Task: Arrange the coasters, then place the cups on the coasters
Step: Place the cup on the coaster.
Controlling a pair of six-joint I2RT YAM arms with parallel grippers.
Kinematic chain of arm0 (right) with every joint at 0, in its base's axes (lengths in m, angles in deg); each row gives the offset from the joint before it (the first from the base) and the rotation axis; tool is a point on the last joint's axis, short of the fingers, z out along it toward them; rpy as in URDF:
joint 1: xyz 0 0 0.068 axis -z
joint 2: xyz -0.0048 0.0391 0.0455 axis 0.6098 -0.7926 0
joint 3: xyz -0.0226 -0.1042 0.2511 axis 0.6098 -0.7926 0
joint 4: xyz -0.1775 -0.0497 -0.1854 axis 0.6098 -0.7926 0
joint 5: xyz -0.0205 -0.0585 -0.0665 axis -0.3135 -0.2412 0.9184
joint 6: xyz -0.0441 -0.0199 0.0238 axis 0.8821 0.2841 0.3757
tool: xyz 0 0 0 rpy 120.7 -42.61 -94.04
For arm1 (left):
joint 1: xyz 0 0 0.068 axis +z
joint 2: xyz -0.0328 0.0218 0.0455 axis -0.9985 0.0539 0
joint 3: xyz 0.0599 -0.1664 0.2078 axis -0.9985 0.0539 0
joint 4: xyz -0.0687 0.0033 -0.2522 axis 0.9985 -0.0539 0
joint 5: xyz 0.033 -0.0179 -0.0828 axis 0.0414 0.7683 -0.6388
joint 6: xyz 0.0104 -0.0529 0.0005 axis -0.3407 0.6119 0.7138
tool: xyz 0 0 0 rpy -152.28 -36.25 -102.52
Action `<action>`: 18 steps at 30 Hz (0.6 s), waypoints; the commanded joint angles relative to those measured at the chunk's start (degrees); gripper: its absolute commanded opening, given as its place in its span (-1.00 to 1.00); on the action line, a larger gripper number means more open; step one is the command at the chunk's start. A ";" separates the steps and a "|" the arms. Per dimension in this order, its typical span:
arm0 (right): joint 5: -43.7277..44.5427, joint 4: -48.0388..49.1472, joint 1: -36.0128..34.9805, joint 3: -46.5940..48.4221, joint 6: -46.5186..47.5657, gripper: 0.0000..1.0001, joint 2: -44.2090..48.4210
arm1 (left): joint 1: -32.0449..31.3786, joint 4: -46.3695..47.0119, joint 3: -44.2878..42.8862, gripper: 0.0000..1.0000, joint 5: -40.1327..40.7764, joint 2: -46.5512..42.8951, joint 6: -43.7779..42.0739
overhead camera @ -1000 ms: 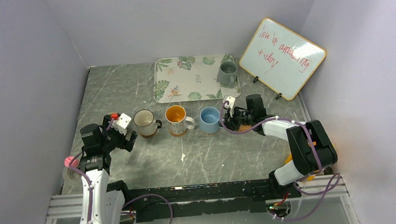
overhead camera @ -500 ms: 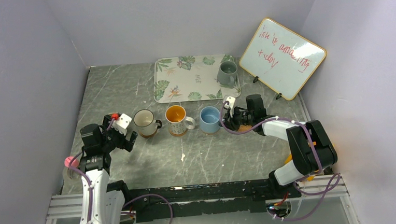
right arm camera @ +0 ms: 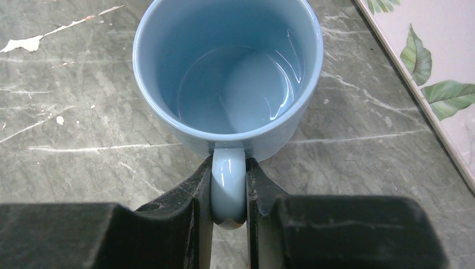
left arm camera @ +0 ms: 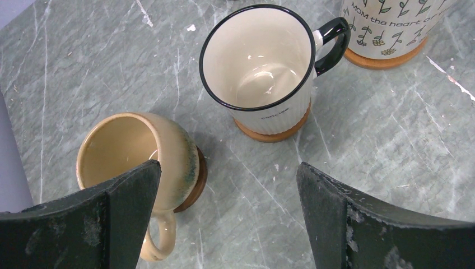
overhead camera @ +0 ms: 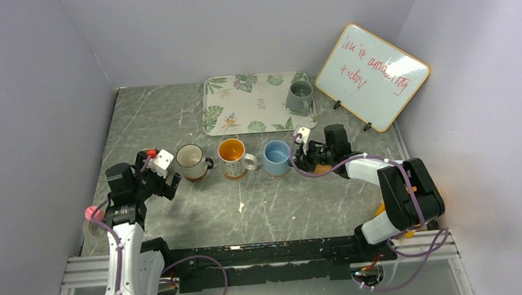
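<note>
In front of the leaf-print tray (overhead camera: pixel 249 108), off its left corner, the left gripper (left arm camera: pixel 227 168) hangs wide open and empty above the tan mug (left arm camera: pixel 134 151), seated on a dark coaster (left arm camera: pixel 196 176). Along the tray's front, the black-rimmed white mug (left arm camera: pixel 257 67) and the patterned mug (left arm camera: pixel 392 22) stand on wooden coasters (left arm camera: pixel 274 134). Next, the right gripper (right arm camera: pixel 228 179) is clamped on the handle of the light blue mug (right arm camera: pixel 229 73); a coaster's edge shows beneath. The grey-green mug (overhead camera: pixel 300 97) sits on the tray's right side, so one cup seems left.
</note>
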 commanded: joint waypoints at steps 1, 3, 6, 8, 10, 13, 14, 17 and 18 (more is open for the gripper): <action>-3.48 4.36 -0.04 1.01 1.93 -1.00 2.35 | 0.32 0.15 0.09 0.93 -1.79 -0.34 -0.58; -3.47 4.22 -0.05 1.05 1.95 -1.00 2.32 | 0.32 0.15 0.11 0.93 -1.76 -0.34 -0.57; -3.39 4.26 0.03 1.01 1.95 -1.00 2.35 | 0.32 0.15 0.11 0.93 -1.79 -0.34 -0.54; -3.39 4.52 0.08 0.95 1.75 -1.00 2.49 | 0.32 0.15 0.12 0.93 -1.79 -0.34 -0.58; -3.22 4.98 0.11 0.80 1.52 -1.00 2.60 | 0.32 0.15 0.12 0.93 -1.79 -0.34 -0.58; -3.30 4.80 0.15 0.91 1.53 -1.00 2.36 | 0.31 0.14 0.06 0.93 -1.79 -0.29 -0.58; -3.30 4.79 0.19 0.97 1.51 -1.00 2.35 | 0.32 0.10 0.09 0.93 -1.79 -0.26 -0.58; -3.38 4.75 0.20 0.91 1.59 -1.00 2.42 | 0.28 0.15 0.11 0.93 -1.87 -0.25 -0.58; -3.31 4.85 0.20 0.90 1.56 -1.00 2.49 | 0.32 0.11 0.11 0.93 -1.83 -0.25 -0.54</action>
